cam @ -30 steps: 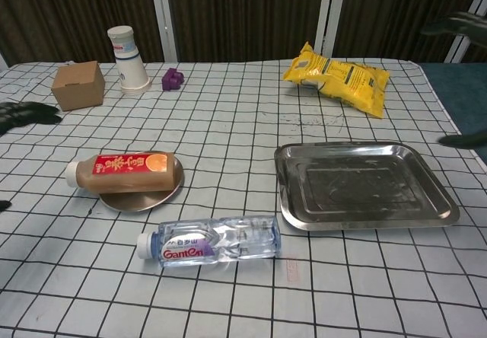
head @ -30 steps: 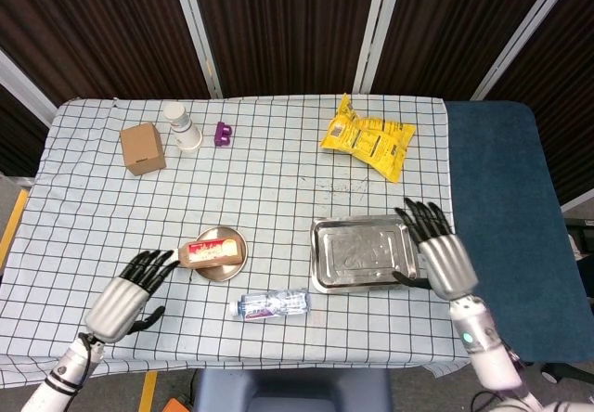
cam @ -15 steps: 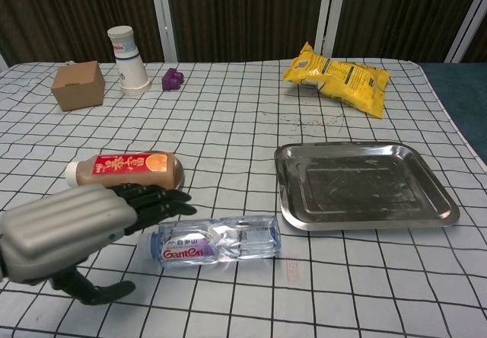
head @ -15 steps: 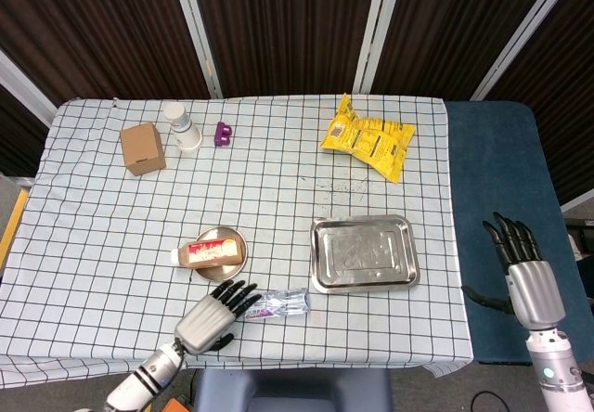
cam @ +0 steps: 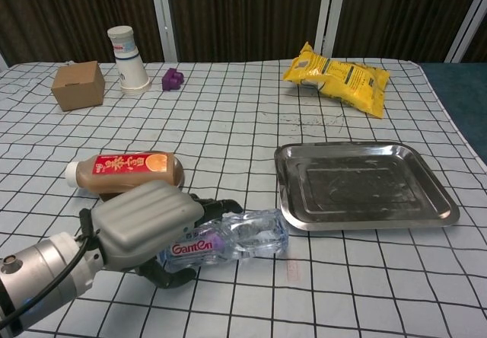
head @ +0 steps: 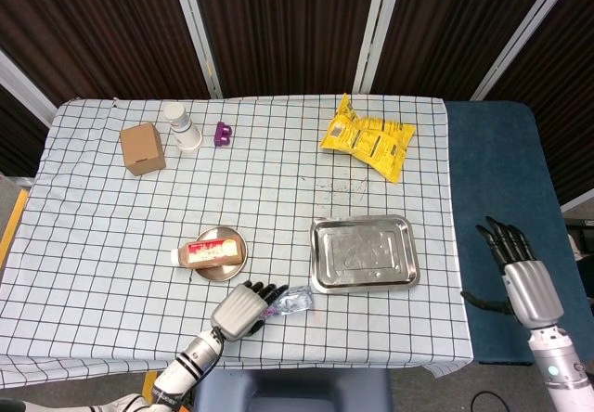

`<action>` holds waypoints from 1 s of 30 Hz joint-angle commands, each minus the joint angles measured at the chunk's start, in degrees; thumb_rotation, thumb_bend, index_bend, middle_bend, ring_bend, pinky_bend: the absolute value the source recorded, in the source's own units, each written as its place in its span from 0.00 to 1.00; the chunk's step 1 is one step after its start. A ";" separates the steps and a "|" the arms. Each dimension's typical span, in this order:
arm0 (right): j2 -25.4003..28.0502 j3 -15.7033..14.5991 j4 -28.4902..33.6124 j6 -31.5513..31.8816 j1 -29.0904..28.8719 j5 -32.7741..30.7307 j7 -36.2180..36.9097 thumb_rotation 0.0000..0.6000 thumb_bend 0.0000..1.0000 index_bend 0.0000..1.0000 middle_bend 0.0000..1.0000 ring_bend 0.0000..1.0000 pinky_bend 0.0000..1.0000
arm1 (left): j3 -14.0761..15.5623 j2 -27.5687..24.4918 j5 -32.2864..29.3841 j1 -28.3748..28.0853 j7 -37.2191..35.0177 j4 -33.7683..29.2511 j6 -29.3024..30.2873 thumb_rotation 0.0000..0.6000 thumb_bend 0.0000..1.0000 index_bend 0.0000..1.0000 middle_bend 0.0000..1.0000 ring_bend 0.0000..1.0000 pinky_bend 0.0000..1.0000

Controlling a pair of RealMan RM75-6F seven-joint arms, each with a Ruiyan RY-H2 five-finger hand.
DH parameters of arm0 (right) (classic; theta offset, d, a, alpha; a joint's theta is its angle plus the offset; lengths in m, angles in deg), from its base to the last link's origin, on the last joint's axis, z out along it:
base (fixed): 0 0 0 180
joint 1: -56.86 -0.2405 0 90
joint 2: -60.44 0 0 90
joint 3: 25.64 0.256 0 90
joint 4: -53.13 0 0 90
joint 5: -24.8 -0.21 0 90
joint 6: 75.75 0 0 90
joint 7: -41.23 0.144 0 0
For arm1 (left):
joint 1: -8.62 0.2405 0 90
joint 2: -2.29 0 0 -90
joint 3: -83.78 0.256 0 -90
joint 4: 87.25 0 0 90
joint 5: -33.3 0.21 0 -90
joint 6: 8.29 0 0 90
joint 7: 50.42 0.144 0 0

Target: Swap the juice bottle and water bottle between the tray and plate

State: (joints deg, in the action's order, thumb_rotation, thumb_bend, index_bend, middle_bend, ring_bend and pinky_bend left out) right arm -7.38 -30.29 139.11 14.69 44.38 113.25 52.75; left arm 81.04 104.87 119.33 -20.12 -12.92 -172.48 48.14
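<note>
The juice bottle (head: 212, 253) (cam: 125, 172) lies on its side on the small round plate (head: 223, 274). The steel tray (head: 364, 254) (cam: 365, 186) sits to the right and holds nothing. In front of the plate, near the table's front edge, lies the clear water bottle (head: 295, 299) (cam: 251, 235). My left hand (head: 243, 308) (cam: 144, 227) grips its cap end, fingers curled over it and thumb beneath; the cap is hidden. My right hand (head: 520, 273) hangs open beyond the table's right edge, over the blue surface, and holds nothing.
A yellow snack bag (head: 368, 140) (cam: 338, 75) lies at the back right. A cardboard box (head: 142, 148), a white cup (head: 182, 126) and a small purple object (head: 223, 134) stand at the back left. A blue surface (head: 501, 199) adjoins the table's right side.
My left hand swept right from beside the plate onto the water bottle and closed around it; the bottle shifted slightly right. My right hand left the tray's edge and withdrew off the table.
</note>
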 commanded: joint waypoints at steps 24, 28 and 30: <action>1.02 5.18 -0.13 -7.36 0.72 -3.40 1.10 1.00 0.18 0.00 0.00 0.00 0.10 | -14.28 9.85 2.52 -21.31 -26.31 21.76 -4.13 1.00 0.45 0.56 0.71 0.77 0.90; 1.30 5.43 -0.49 -8.32 0.60 -3.08 2.47 1.00 0.18 0.00 0.00 0.00 0.10 | -14.71 15.71 3.15 -26.29 -30.90 30.51 -4.62 1.00 0.44 0.56 0.70 0.75 0.89; 1.43 5.55 -0.74 -8.41 0.67 -2.74 3.24 1.00 0.18 0.00 0.00 0.00 0.10 | -14.34 18.65 3.53 -28.80 -32.38 35.68 -5.30 1.00 0.44 0.54 0.68 0.75 0.88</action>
State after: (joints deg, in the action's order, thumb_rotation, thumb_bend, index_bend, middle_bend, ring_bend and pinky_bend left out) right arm -6.07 -24.85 138.57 6.42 45.03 110.29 55.61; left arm 67.41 118.35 122.60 -44.15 -41.52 -143.82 44.59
